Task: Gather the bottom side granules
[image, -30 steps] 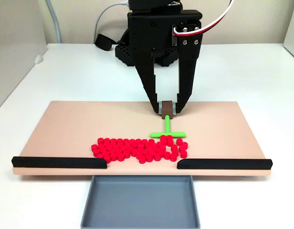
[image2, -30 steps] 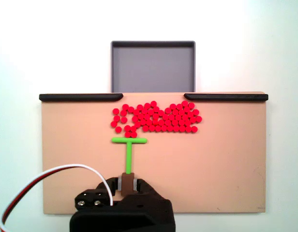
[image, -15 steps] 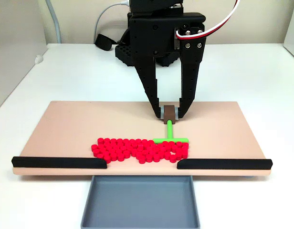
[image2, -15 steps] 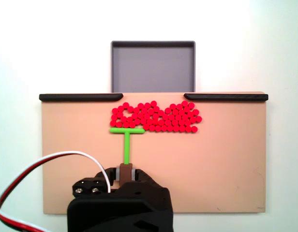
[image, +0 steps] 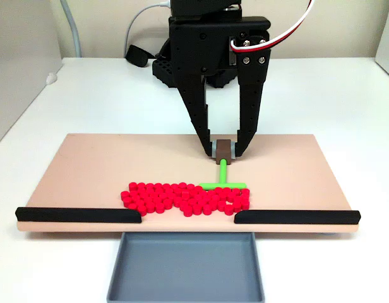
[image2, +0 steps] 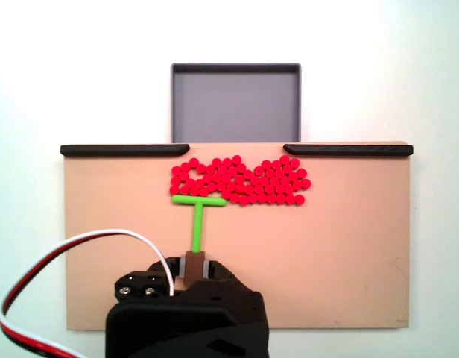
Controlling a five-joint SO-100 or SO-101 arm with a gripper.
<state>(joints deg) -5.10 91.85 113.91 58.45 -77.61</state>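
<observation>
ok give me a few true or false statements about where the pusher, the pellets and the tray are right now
1. The end effector grips the brown handle of the green T-shaped tool. True.
2. The grey tray already holds red granules. False: it is empty; the granules all lie on the tan board.
3. The tool's crossbar touches the edge of the granule cluster. True.
4. The two black bars form one unbroken wall. False: a gap between them faces the tray.
5. The granules are scattered all over the board. False: they form one cluster near the bars.
</observation>
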